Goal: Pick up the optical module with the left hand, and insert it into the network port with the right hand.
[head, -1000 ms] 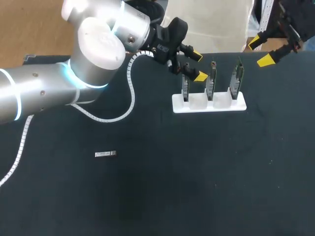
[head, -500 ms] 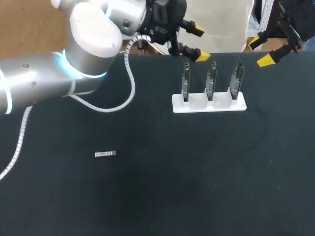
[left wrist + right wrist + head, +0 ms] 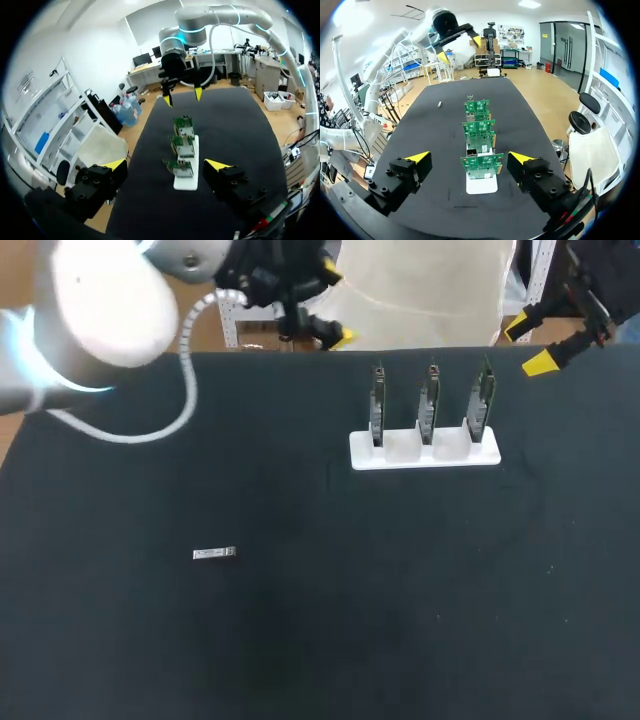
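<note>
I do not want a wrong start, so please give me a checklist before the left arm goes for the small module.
1. Left gripper open and empty: ok.
2. Module lying free on the table: ok.
3. Left gripper over the module: not ok, it is at the far edge.
4. Right gripper open, clear of the boards: ok.
5. Boards upright in the white holder: ok.

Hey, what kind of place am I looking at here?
Probably a robotics lab bench set up for electronics assembly: a black table, a white holder with three upright circuit boards, and a small optical module lying loose.
</note>
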### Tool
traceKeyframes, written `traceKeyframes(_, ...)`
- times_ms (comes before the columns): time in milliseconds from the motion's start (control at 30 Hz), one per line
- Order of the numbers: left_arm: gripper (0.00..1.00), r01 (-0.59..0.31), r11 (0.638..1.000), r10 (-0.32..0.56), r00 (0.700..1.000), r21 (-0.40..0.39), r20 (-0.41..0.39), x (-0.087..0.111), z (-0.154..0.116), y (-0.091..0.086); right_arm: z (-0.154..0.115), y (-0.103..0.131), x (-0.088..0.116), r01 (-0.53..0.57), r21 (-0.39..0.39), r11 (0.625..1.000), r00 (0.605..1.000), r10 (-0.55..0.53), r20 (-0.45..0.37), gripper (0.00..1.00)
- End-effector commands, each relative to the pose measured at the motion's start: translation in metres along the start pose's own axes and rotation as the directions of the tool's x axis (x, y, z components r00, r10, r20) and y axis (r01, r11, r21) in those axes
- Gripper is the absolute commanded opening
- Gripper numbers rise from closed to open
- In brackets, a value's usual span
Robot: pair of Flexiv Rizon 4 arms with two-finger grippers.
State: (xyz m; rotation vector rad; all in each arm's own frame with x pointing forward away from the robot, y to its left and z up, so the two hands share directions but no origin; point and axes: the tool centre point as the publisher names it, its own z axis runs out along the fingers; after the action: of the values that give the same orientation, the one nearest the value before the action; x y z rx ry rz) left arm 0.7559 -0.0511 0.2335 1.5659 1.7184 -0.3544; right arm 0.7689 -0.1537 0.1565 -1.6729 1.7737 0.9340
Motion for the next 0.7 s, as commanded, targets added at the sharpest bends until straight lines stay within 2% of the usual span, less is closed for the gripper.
traceKeyframes(33, 1.0, 0.016, 0.998, -0.021, 0.994, -0.053, -0.105, 0.02, -0.074, -0.023, 0.0, 0.003, 0.0, 0.001, 0.006, 1.0, 1.0, -0.001, 0.0, 1.0)
traceKeyframes(300, 1.0, 0.08, 0.997, -0.076, 0.97, 0.009, -0.232, 0.068, -0.106, -0.06, 0.0, 0.003, 0.0, 0.001, 0.006, 1.0, 1.0, -0.001, 0.0, 1.0)
traceKeyframes(467, 1.0, 0.119, 0.983, -0.062, 0.933, 0.142, -0.354, 0.105, -0.108, -0.09, 0.0, 0.003, 0.0, 0.001, 0.006, 1.0, 1.0, -0.001, 0.0, 1.0)
traceKeyframes(567, 1.0, 0.165, 0.97, -0.087, 0.92, 0.179, -0.381, 0.122, -0.109, -0.105, 0.0, 0.003, 0.0, 0.001, 0.006, 1.0, 1.0, -0.001, 0.0, 1.0)
traceKeyframes(667, 1.0, 0.198, 0.959, -0.093, 0.897, 0.204, -0.433, 0.141, -0.111, -0.117, 0.0, 0.003, 0.0, 0.001, 0.006, 1.0, 1.0, -0.001, 0.0, 1.0)
traceKeyframes(700, 1.0, 0.213, 0.956, -0.099, 0.88, 0.2, -0.465, 0.148, -0.111, -0.119, 0.0, 0.003, 0.0, 0.001, 0.006, 1.0, 1.0, -0.001, 0.0, 1.0)
